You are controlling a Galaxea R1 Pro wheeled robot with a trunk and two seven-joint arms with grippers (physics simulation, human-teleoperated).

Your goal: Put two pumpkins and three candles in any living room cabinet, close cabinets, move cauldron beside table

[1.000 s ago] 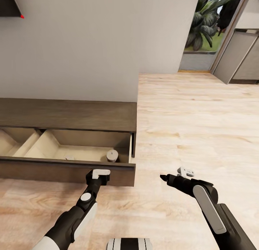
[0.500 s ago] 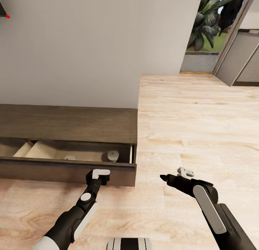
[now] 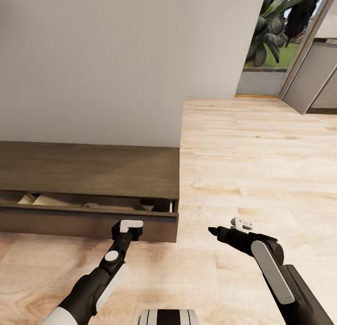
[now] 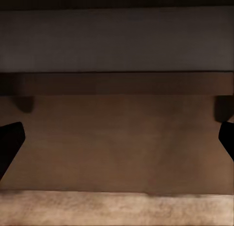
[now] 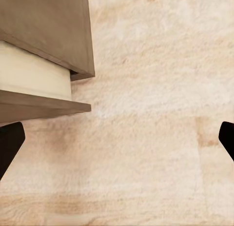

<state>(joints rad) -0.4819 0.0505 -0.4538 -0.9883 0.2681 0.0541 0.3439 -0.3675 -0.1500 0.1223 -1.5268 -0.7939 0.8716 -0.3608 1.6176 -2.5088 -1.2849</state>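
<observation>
The long dark brown cabinet (image 3: 93,168) stands against the wall. Its right-hand drawer front (image 3: 84,224) sits out by a narrow gap. In that gap I see the top of one grey-tan candle (image 3: 147,206) and a sliver of a second candle (image 3: 91,205) against the pale drawer inside. My left gripper (image 3: 132,225) is open, its tips against the drawer front, and the brown panel (image 4: 117,138) is close up in the left wrist view. My right gripper (image 3: 220,229) hangs open over bare floor, right of the cabinet's corner (image 5: 80,72). The pumpkins, cauldron and table are out of view.
Pale wood floor (image 3: 257,166) runs to the right of the cabinet. A plain grey wall (image 3: 117,68) rises behind it. At the far right are a doorway with plants (image 3: 274,30) outside and a grey door panel (image 3: 311,77).
The drawer has slid inward from well open to a thin gap, with my left gripper against its front. The whole view moved forward toward the cabinet. The right arm kept its pose.
</observation>
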